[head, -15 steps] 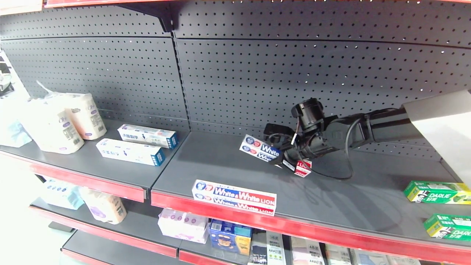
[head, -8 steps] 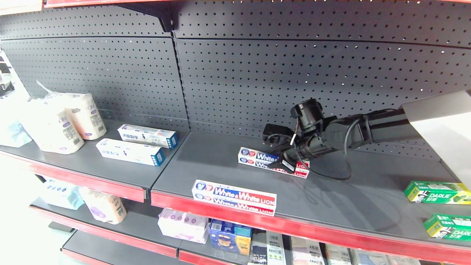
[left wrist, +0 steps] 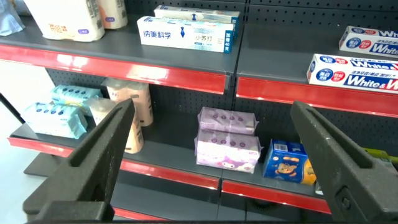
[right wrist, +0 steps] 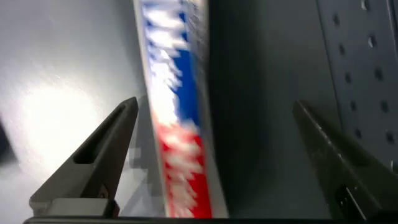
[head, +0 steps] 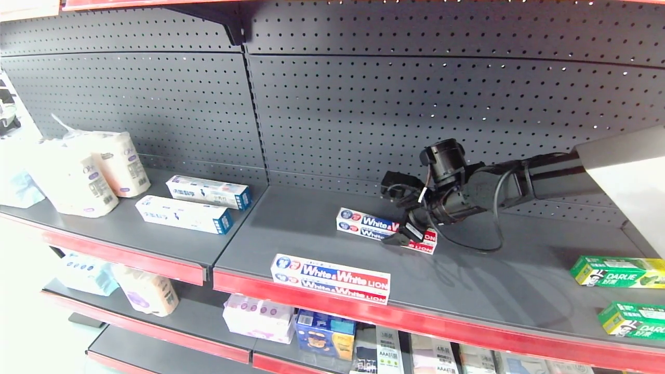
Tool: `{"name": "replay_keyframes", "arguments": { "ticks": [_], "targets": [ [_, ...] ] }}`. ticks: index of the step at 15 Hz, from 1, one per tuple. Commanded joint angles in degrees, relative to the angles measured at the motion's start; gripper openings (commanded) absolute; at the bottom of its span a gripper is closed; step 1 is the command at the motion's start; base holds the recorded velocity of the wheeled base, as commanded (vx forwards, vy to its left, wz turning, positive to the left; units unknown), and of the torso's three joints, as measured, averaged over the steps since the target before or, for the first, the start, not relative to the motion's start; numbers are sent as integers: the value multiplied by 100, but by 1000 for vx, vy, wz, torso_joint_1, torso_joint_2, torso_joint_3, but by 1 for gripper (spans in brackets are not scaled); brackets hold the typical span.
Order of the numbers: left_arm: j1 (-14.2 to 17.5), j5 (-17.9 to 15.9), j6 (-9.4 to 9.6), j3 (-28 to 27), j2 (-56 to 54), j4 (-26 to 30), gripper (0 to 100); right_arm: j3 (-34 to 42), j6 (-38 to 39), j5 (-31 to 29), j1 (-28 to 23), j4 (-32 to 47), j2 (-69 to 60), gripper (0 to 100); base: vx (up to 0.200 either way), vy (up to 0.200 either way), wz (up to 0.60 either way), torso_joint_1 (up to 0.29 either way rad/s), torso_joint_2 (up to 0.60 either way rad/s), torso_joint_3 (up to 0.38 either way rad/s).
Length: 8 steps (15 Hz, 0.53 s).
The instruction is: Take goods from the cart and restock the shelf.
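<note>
Your right claw (head: pixel 401 237) has its jaws apart and straddles the red, white and blue toothpaste box (head: pixel 385 230). In the right wrist view one finger (right wrist: pixel 336 168) stands clear of the box. The other sits just beside its edge, and you cannot tell whether they touch. The box lies flat on the grey shelf (head: pixel 301 228), toward the back, with its long side running along the shelf.

From that claw, a second toothpaste box (head: pixel 330 278) of the same kind lies at seven o'clock, along the red front edge. At nine o'clock two white and blue boxes (head: pixel 184 214) lie side by side on the next shelf section, and the wrapped paper rolls (head: pixel 85 171) stand beyond them. At four o'clock two green boxes (head: pixel 618 271) lie near the front. The black pegboard back (head: pixel 363 114) rises at twelve o'clock.

Your left claw (left wrist: pixel 211 106) is also spread wide with nothing between its fingers (left wrist: pixel 81 168). It hangs in front of the lower shelves, facing a purple tissue pack (left wrist: pixel 228 138) and a blue carton (left wrist: pixel 286 162) just beside it.
</note>
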<state>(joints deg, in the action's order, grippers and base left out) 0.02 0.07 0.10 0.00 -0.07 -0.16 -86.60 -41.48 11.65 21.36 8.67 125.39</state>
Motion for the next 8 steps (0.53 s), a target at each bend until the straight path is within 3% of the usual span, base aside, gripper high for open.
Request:
{"name": "replay_keyframes", "arguments": {
  "ticks": [1, 8],
  "targets": [
    [6, 1, -1, 0, 7, -2, 100, 223, 35, 4, -220, 30, -199, 100, 0, 0, 0, 0, 0, 0],
    [-2, 1, -1, 0, 7, -2, 100, 891, 62, -5, -659, 30, -832, 100, 0, 0, 0, 0, 0, 0]
  ]
}}
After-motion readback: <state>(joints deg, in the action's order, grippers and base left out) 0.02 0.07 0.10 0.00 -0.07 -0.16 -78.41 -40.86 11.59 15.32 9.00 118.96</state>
